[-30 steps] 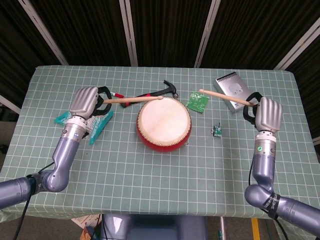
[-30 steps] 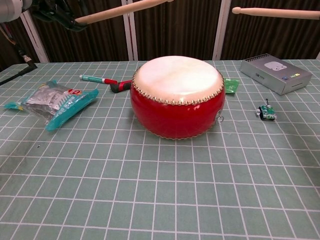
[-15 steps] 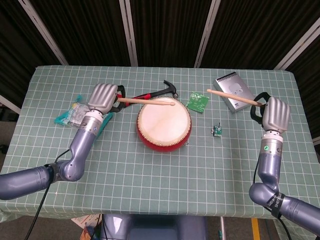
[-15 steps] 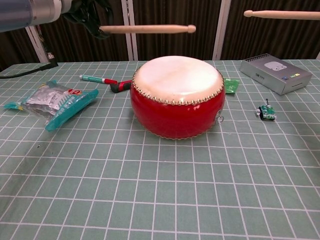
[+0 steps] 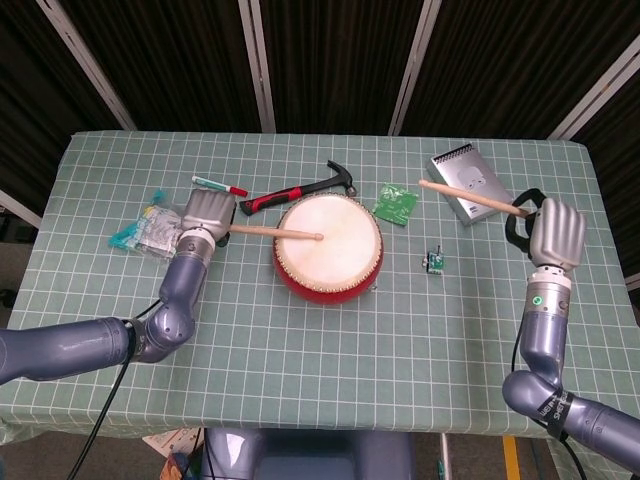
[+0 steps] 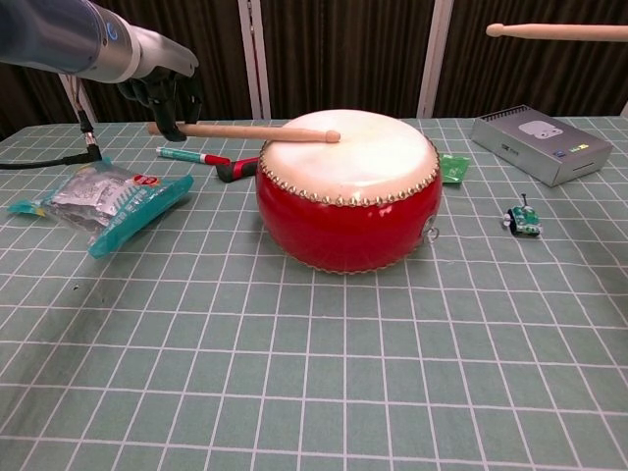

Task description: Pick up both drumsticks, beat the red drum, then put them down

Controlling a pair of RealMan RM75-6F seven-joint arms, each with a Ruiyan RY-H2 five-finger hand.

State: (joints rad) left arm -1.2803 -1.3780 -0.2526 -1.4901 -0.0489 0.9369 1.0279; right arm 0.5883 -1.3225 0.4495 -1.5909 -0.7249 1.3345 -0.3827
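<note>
- Dark slatted wall behind; a counter (image 5: pixel 300 330) under a green checked cloth carries everything.
- Red drum (image 5: pixel 328 246) sits upright near the middle, pale skin facing up, within reach of both arms.
- Left hand (image 5: pixel 205 214) is closed round the butt of the left drumstick (image 5: pixel 272 233). The stick lies almost level, its tip resting on or just over the drum skin; looks like the bottom of a beat.
- Right hand (image 5: pixel 557 232) grips the right drumstick (image 5: pixel 470 197), held high and off to the drum's right, tip angled inward. Chest view shows it well above the counter. I'd judge it cocked for the next stroke.
- Not part of the job: hammer (image 5: pixel 305 186) and marker (image 5: pixel 218 186) behind the drum, snack packet (image 5: pixel 148 230) beside the left hand, grey box (image 5: pixel 465 180) under the raised stick, green card (image 5: pixel 396 204), small toy (image 5: pixel 435 262).
- Beating is underway; putting the sticks down is not yet done.
</note>
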